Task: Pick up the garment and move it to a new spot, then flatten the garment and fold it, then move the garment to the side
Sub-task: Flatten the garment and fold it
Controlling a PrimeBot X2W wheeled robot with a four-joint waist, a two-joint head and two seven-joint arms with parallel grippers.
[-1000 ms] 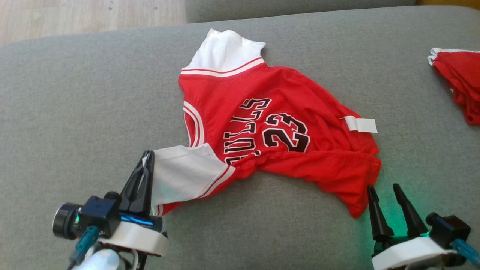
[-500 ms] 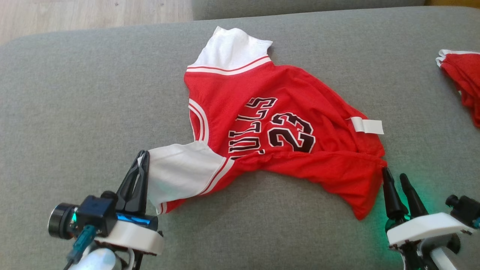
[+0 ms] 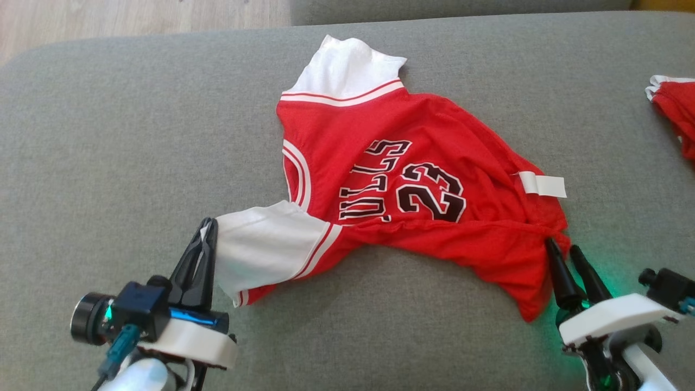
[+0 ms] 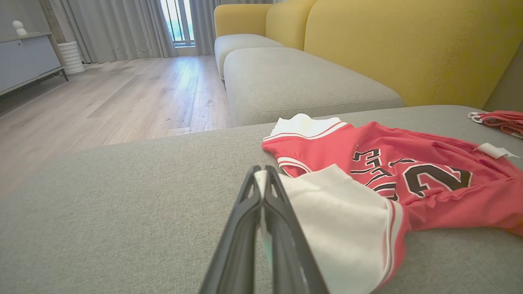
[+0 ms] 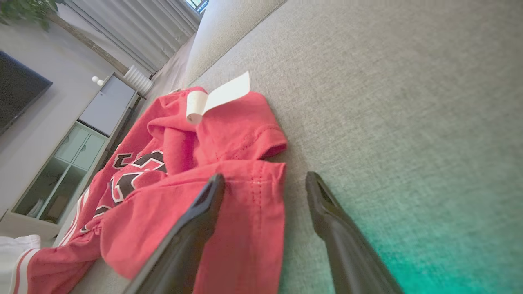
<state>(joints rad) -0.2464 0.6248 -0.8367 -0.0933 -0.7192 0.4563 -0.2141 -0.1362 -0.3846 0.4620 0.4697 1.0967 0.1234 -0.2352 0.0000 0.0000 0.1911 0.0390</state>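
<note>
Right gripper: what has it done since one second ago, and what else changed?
The right gripper, open, moved forward to the hem of the red Bulls jersey; the hem's edge now lies between its fingers, not yet gripped. The left gripper stays shut on the white sleeve; the jersey lies as before on the grey sofa cushion.

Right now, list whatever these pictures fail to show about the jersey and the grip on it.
- Head view: first letter of the jersey's word, under a red fold.
- Head view: the second red garment, cut by the right edge.
- Left wrist view: how much sleeve the left gripper pinches, behind its shut fingers.
- Head view: any print on the white label, too small.
</note>
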